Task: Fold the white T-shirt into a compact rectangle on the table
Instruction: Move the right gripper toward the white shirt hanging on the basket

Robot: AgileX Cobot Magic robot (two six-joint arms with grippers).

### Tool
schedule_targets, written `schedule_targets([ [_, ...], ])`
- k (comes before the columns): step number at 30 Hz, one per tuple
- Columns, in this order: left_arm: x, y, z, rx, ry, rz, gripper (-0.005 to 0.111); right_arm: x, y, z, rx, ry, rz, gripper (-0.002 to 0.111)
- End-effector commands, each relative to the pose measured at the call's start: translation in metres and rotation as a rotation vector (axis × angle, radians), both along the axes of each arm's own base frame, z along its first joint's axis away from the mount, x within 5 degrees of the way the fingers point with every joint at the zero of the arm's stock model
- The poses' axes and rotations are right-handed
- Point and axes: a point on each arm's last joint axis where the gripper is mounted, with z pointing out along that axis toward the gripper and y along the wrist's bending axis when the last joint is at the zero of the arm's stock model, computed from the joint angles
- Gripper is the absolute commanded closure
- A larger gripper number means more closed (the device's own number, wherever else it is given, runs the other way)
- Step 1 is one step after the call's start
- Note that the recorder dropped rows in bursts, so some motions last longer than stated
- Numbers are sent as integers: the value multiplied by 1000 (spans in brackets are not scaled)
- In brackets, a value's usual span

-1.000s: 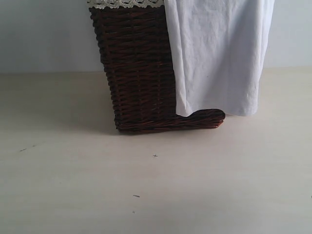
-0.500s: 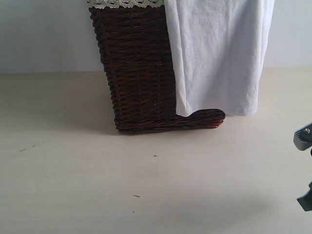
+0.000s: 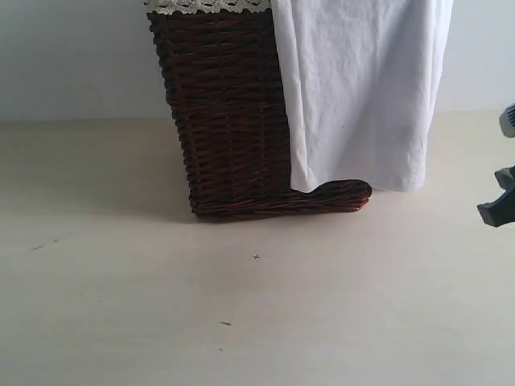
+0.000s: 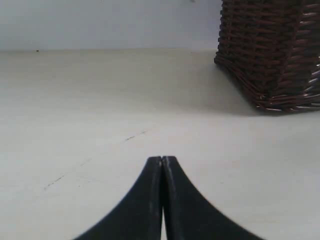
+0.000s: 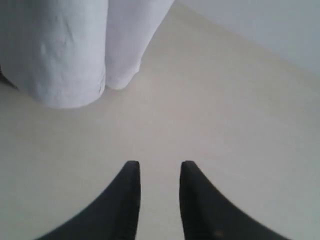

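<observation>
Retrieval is the step in hand, as I judge it: no fold can start, because the shirt (image 3: 362,88) is not yet laid on the table (image 3: 241,322). It hangs in long loose folds down the right side of the basket (image 3: 229,112), which stands at the far middle of the table before the wall (image 3: 72,56). Its top runs out of the exterior view and its hem comes down to about the basket's foot. Whether the hem touches the table I cannot tell. No lettering or tag shows on the cloth in view.

Right gripper (image 5: 159,165) hovers over bare table at the right edge of the scene, right of the shirt and apart from it. Its jaws stand a little apart with nothing between them, and the hanging hem lies ahead of it. Left gripper (image 4: 162,159) sits low over the table on the left, jaws pressed together and empty, with the basket's corner in its sight.

Next move, by my judgement, calls for the right gripper to widen, close the gap to the hem and pinch one edge of cloth. It would then draw the shirt clear of the basket onto the open near table. A hard tug could drag or tip the wicker, so a gentle pull seems wise; the left gripper would have to open to help spread the cloth flat
</observation>
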Motion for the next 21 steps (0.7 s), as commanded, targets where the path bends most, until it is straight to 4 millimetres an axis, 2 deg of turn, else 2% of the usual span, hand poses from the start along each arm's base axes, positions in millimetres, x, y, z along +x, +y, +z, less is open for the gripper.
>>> schedule_targets([
  [1, 0, -1, 1, -19, -14, -5, 107, 1, 0, 13, 6, -73, -7, 89],
  [6, 0, -1, 1, -19, -14, -5, 107, 7, -1, 16, -9, -140, 0, 108],
  [11, 0, -1, 1, -19, -14, -5, 107, 21, 1, 22, -86, -164, 64, 108],
  [13, 0, -1, 1, -19, -14, -5, 107, 31, 1, 27, -92, -194, 72, 99],
  [14, 0, -1, 1, -19, -14, -5, 107, 37, 1, 28, -77, -199, 62, 91],
  [18, 0, -1, 1, -19, -14, -5, 107, 65, 2, 27, 46, -194, -14, 38],
  [20, 0, -1, 1, -19, -14, -5, 107, 74, 2, 29, 128, -199, -65, 22],
  [21, 0, -1, 1, -19, -14, -5, 107, 76, 2, 32, 171, -205, -91, 19],
])
